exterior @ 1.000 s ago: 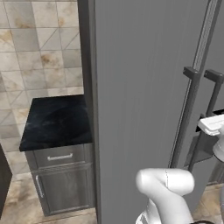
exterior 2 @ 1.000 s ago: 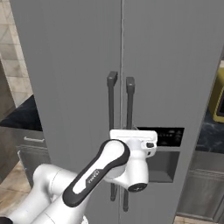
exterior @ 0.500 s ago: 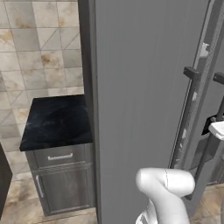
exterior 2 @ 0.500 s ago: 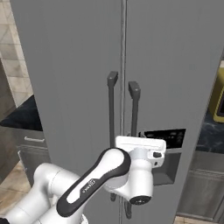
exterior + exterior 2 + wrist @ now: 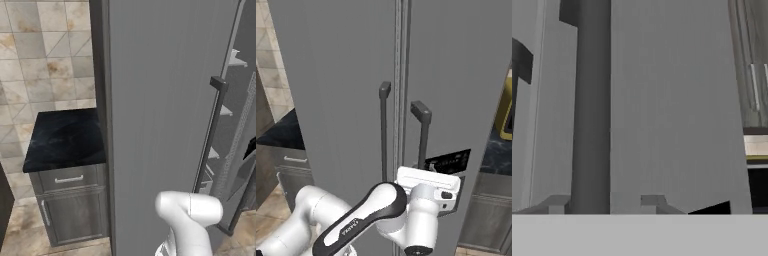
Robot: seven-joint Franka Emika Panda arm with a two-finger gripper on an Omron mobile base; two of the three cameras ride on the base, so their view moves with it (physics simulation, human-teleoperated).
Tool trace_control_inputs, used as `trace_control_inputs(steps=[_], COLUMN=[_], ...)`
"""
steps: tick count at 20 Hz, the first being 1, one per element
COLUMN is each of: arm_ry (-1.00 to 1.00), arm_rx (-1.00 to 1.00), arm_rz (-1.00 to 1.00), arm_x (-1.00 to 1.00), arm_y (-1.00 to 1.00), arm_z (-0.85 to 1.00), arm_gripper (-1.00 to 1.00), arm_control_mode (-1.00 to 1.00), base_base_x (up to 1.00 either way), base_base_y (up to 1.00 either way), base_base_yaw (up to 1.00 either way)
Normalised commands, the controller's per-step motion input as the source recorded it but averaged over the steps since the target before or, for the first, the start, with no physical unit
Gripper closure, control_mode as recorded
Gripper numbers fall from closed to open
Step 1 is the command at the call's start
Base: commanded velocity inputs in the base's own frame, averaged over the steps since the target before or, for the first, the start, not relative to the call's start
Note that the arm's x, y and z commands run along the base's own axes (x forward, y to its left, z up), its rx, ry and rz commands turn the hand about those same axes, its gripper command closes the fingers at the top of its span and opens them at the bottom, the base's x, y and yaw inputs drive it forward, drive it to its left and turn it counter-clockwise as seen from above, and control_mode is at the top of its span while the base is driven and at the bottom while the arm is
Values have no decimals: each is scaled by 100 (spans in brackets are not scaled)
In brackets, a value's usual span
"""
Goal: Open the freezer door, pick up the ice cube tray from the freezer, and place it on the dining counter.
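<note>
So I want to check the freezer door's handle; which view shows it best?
The right base view: the handle shows nearly whole, facing the camera. The left base view gives it side-on; the hand view has it as a close dark bar.

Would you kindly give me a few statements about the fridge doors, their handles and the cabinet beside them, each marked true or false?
1. The freezer door stands ajar, with shelves showing in the gap at its left edge in the left base view. True.
2. Both vertical handles in the right base view are white. False: the left handle and the right handle are dark.
3. A small cabinet with a black top stands to the left of the freezer door. True.
4. The ice cube tray rests on that cabinet's top. False: the black top is bare.
5. The wall behind the cabinet is tiled. True.
</note>
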Motion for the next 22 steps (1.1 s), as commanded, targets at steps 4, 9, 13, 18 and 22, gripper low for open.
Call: trace_control_inputs(steps=[4,9,13,18,22], arm_ry=[3,2,0,0,0], arm_rx=[0,0,0,0,0], arm_rz=[-11,-10,-5,0,0], arm_x=[-63,-58,-41,-27,-32], arm_y=[-66,-61,-43,-6,0], arm_z=[7,5,1,0,0], arm_gripper=[100,100,100,100,-100], arm_control_mode=[-100,-100,-100,-100,-100], base_base_x=[0,0,0,0,0], base_base_y=[0,0,0,0,0], base_base_yaw=[0,0,0,0,0])
